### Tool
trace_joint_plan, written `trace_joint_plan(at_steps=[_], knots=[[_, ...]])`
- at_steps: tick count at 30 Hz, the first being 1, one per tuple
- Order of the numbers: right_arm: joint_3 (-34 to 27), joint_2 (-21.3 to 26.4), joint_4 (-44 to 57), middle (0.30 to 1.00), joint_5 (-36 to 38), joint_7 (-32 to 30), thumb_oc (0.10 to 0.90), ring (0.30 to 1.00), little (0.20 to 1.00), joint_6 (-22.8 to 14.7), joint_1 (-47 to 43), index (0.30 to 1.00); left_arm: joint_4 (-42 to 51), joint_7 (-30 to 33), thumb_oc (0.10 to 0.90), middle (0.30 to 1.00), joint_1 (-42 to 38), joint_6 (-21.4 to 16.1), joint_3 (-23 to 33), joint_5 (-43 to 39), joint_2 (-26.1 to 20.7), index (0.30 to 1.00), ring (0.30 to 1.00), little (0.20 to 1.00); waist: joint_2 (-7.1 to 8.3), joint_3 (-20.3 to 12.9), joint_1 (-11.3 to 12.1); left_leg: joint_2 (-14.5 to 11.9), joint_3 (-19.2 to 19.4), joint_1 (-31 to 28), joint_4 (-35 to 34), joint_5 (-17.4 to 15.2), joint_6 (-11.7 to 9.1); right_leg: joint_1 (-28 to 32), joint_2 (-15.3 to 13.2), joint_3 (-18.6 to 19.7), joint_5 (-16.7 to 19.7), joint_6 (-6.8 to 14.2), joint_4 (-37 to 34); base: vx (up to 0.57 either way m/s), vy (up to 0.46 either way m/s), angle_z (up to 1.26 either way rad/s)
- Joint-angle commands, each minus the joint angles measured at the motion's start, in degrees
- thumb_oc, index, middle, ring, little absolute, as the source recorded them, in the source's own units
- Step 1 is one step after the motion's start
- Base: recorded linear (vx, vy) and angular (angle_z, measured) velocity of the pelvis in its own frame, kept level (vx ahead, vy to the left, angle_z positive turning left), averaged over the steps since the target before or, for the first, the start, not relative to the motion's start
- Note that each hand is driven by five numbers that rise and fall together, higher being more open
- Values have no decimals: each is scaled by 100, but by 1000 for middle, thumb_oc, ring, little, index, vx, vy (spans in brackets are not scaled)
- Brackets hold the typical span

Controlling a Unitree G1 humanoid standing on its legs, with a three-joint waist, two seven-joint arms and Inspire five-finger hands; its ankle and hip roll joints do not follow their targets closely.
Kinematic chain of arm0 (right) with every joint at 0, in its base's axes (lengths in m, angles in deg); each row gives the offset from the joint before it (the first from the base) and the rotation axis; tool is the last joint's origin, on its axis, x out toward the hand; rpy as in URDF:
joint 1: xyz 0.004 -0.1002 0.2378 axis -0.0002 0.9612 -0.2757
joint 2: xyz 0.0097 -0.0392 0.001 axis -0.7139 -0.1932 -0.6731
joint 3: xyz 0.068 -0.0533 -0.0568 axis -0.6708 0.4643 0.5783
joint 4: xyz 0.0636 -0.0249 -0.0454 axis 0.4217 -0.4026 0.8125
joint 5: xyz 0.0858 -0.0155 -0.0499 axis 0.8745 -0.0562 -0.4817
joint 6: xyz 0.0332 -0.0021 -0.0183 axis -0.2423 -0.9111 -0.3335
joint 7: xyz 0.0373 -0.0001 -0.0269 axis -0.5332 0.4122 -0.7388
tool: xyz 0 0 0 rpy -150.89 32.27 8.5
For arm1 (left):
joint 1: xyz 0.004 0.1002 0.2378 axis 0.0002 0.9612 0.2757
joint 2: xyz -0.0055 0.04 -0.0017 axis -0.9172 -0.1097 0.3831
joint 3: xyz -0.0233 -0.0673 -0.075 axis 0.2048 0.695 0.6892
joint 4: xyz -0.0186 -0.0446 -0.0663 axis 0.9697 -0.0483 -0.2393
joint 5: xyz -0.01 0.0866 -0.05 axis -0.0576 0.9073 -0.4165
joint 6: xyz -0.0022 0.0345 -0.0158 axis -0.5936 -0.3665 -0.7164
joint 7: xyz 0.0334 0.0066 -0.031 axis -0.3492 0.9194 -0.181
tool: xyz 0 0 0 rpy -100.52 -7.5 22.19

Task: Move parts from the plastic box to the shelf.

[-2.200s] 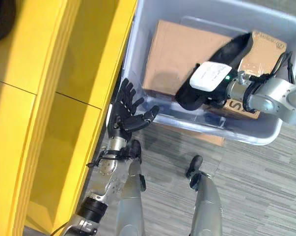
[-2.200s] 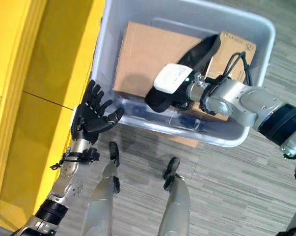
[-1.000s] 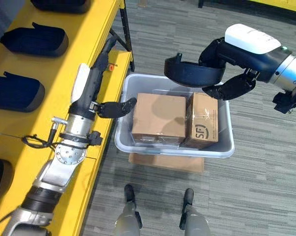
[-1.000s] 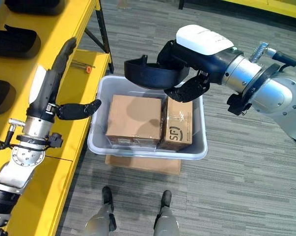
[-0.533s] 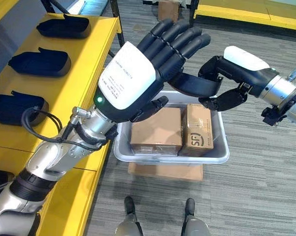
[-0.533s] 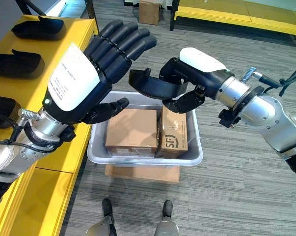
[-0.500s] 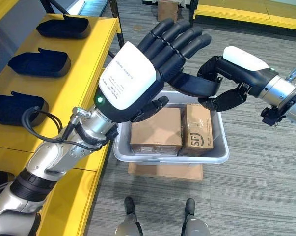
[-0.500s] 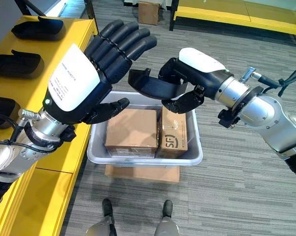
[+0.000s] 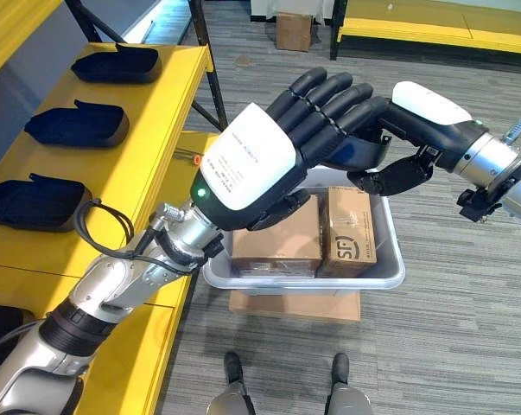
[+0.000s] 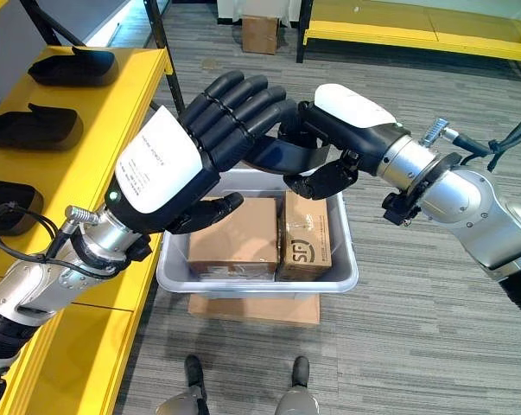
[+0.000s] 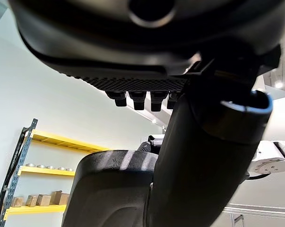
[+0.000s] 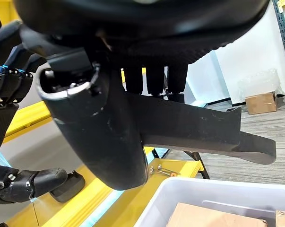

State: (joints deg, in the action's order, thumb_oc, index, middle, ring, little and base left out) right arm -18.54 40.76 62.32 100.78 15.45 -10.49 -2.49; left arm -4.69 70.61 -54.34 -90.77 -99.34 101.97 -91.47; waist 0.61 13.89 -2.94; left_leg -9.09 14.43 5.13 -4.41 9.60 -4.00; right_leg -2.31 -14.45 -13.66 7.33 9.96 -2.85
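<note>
R hand [image 10: 351, 130] fingers curl round a dark part [image 12: 199, 125], thumb under it, held in the air above the grey box [image 10: 342, 281]. L hand [image 10: 187, 156] fingers straight, close together, just beside the part, touch unclear. 2 cartons [image 10: 234, 238] in box. Yellow shelf [image 10: 113, 112] w/ dark parts [image 10: 31, 125] at L

Even, bright overhead light fell on the floor [image 9: 467, 285] and the shelf [image 9: 148, 164], and shadows were soft. The left hand [image 9: 251, 164] cast a faint shadow on the cartons [image 10: 243, 220] in the box [image 9: 390, 277]. Its white back shone without harsh glare. In the left wrist view the hand was a dark, backlit mass against a pale wall [image 11: 47, 94], with a lamp [image 11: 275, 85] glowing. The right hand [image 12: 104, 127] and the part [image 12: 203, 125] it gripped were likewise dark before a bright wall.
</note>
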Motion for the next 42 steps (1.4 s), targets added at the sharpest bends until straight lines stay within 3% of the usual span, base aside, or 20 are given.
trace_joint_plan(at_steps=[1,42], knots=[[-660,-397,19,300,166,-637,400,300,300,-275,-361,300,-185,319,900,1000,-210,66,-67,-129,289,1000,1000,1000,260,-996,69,-684,186,-632,-20,-384,-607,381,-116,215,-640,249,568,0,0,0],[-262,-1131,5,300,-9,-682,400,300,300,-163,-1096,300,-1211,125,900,1000,-896,286,-866,12,1015,1000,1000,1000,285,-1040,-82,-668,254,-727,-29,-464,-552,367,-101,371,-684,212,596,0,0,0]])
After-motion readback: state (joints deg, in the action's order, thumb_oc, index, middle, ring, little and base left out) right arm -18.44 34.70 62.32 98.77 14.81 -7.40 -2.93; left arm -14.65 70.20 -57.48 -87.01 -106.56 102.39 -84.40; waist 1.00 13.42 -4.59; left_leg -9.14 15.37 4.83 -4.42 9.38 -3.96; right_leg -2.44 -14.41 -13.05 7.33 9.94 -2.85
